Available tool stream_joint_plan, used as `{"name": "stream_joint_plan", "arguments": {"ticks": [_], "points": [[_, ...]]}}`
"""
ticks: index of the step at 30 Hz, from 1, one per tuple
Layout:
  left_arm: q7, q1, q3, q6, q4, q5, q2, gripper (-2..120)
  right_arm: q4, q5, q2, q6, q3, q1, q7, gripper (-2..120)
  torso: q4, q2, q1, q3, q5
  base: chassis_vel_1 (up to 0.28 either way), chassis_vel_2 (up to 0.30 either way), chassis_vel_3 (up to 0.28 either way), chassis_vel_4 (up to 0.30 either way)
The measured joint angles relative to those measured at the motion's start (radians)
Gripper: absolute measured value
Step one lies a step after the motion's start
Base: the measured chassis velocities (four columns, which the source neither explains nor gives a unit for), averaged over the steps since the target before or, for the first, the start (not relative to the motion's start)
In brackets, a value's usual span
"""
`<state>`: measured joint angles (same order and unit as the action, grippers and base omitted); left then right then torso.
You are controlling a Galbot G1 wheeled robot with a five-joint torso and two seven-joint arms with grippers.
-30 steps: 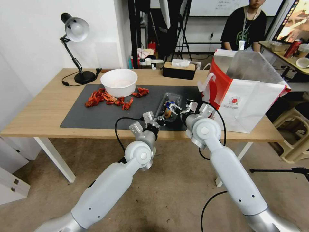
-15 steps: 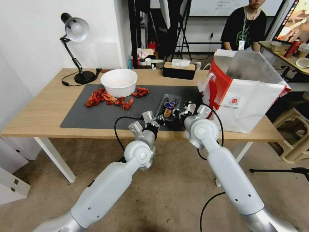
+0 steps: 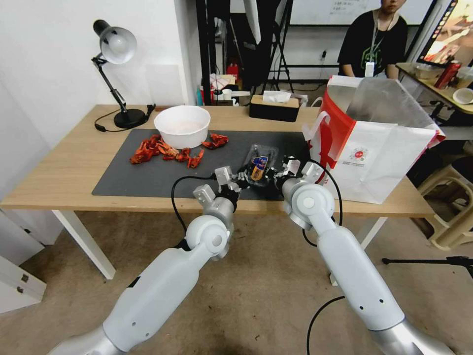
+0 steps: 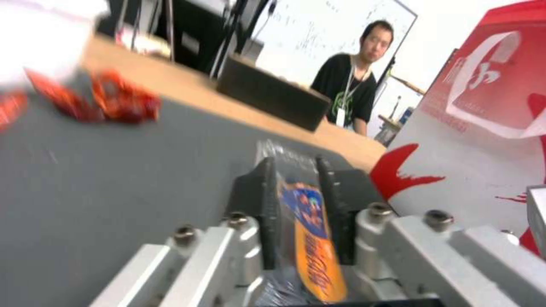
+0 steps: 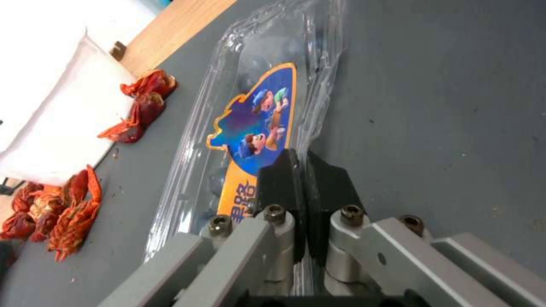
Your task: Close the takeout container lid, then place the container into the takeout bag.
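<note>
The takeout container [image 3: 257, 168] lies on the grey mat [image 3: 148, 178] beside the takeout bag [image 3: 379, 153]. The left gripper [image 4: 301, 200] is opening and rising away from its near edge; the right gripper [image 5: 301, 187] is pinched closed at its rim. Thin, light, crushable plastic is judged; rim holds are advised.

Lab: whiteboard [image 3: 345, 10], tripods [image 3: 278, 44], wooden table [image 3: 74, 162].

Bright, even room light; left wrist view blurred.
</note>
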<state>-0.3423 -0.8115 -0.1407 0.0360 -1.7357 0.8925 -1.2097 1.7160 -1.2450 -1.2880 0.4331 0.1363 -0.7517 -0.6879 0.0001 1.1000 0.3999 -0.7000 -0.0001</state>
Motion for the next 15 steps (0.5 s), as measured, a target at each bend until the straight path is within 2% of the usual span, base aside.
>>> {"name": "stream_joint_plan", "arguments": {"ticks": [2,4,6,8,10,11,14,15], "points": [[0.006,-0.009,0.006,0.002,-0.007,-0.023,0.006,25,0.001,0.001,0.0,0.0,0.0,-0.001,0.0,0,-0.0001,0.0,0.0,0.0,0.0,0.0,0.0,0.0,0.0],[0.035,-0.05,0.039,0.007,-0.035,-0.121,0.029,37,0.003,0.007,0.002,-0.001,0.001,-0.004,0.004,0,0.0,0.0,0.0,0.0,-0.0001,0.0,0.0,0.0,0.0],[0.039,-0.059,0.046,0.007,-0.04,-0.143,0.033,40,0.003,0.009,0.002,-0.001,0.001,-0.004,0.005,0,0.0,0.0,0.0,0.0,-0.0001,0.0,0.0,0.0,0.0],[0.067,-0.113,0.098,0.008,-0.069,-0.267,0.048,52,0.003,0.015,0.002,-0.002,0.001,-0.006,0.008,0,0.0,0.0,0.0,0.0,-0.0002,0.0,0.0,0.0,0.0],[0.073,-0.125,0.111,0.007,-0.075,-0.29,0.05,54,0.003,0.016,0.002,-0.003,0.001,-0.006,0.009,0,0.0,0.0,0.0,0.0,-0.0002,0.0,0.0,0.0,0.0],[0.086,-0.163,0.146,0.007,-0.098,-0.35,0.058,62,0.002,0.02,0.001,-0.003,0.001,-0.006,0.01,0,-0.0002,0.0,0.0,0.0,0.0,0.0,0.0,0.0,0.0],[0.103,-0.215,0.194,0.007,-0.121,-0.413,0.065,69,0.001,0.025,0.0,-0.004,0.001,-0.007,0.013,0,-0.0001,0.0,0.0,0.0,-0.0002,0.0,0.0,0.0,0.0],[0.111,-0.249,0.225,0.012,-0.137,-0.451,0.071,75,0.0,0.03,-0.001,-0.005,0.001,-0.008,0.017,0,0.0001,0.0,0.0,0.0,0.0,0.0,0.0,0.0,0.0]]}}
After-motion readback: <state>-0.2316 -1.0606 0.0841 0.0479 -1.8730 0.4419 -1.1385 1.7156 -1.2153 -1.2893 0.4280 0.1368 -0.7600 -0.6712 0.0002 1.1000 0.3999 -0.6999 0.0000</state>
